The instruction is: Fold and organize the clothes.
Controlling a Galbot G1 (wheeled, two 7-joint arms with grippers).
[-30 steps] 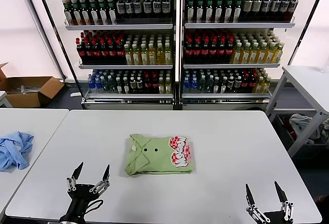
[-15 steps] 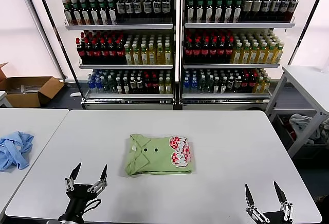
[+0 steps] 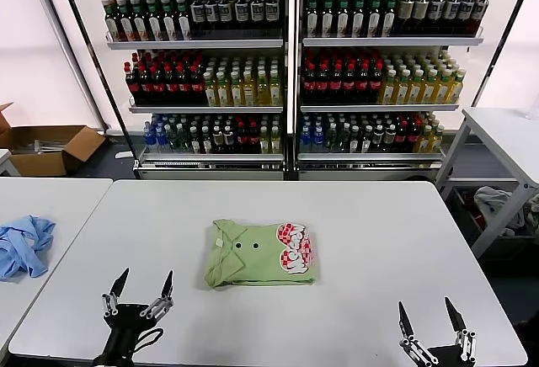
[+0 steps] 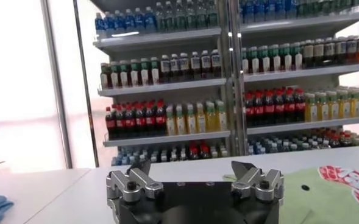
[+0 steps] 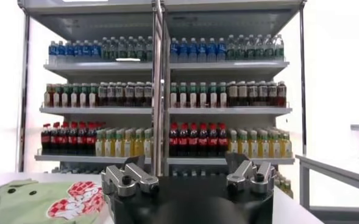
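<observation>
Both pincers, left (image 3: pixel 139 284) and right (image 3: pixel 429 317), gape empty, bases cut off, near the folded T-shirt (image 3: pixel 259 253).

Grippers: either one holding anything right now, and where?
Nothing held. Left gripper and right gripper are both open and empty at the table's near edge, apart from the folded green T-shirt.

The light green short-sleeved T-shirt (image 3: pixel 259 254) lies folded into a compact, roughly square bundle, flat on the white surface. Its red, pink and white print sits on the side toward the right gripper (image 3: pixel 430 323), and two small dark dots mark its middle. It rests ahead of both grippers, between them, apart from each, somewhat nearer the left gripper (image 3: pixel 141 287). Nothing touches or holds it.
</observation>
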